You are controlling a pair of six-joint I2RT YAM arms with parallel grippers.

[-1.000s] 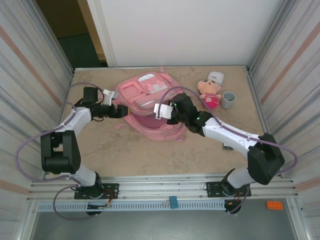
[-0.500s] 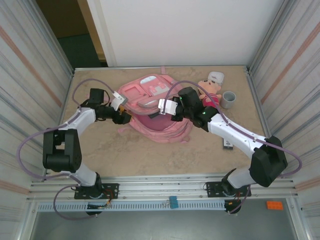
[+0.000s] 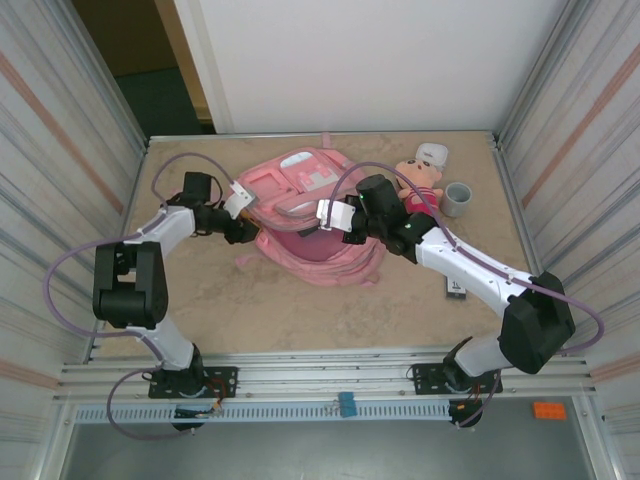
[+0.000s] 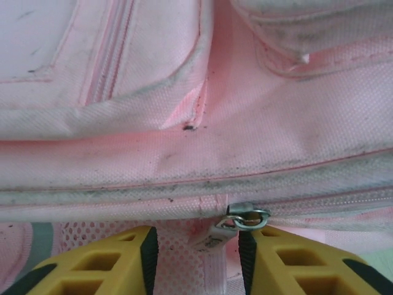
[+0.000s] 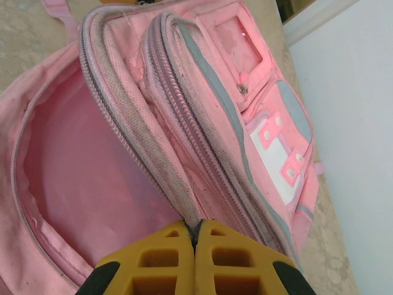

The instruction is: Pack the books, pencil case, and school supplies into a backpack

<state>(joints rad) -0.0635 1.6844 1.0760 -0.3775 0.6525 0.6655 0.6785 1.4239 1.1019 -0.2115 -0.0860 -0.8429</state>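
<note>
The pink backpack (image 3: 305, 205) lies at the table's middle with its main compartment gaping toward me. My right gripper (image 3: 327, 216) is shut on the backpack's zipper edge (image 5: 184, 203) and holds it up, so the pink inside (image 5: 73, 178) shows. At the backpack's left side, my left gripper (image 3: 246, 231) stands open. Between its yellow fingers (image 4: 116, 258) hangs the metal zipper pull (image 4: 241, 221), close to the right pad and apart from the left one. The books and the pencil case are out of view.
A pink plush doll (image 3: 420, 183) and a grey cup (image 3: 457, 199) stand at the back right. A small slim thing (image 3: 455, 289) lies by my right forearm, too small to tell if it is one of the school supplies. Metal walls close both sides.
My left gripper has moved in at the backpack's left side and its jaws have narrowed. My right gripper lifted the opening edge back and then stayed still.
</note>
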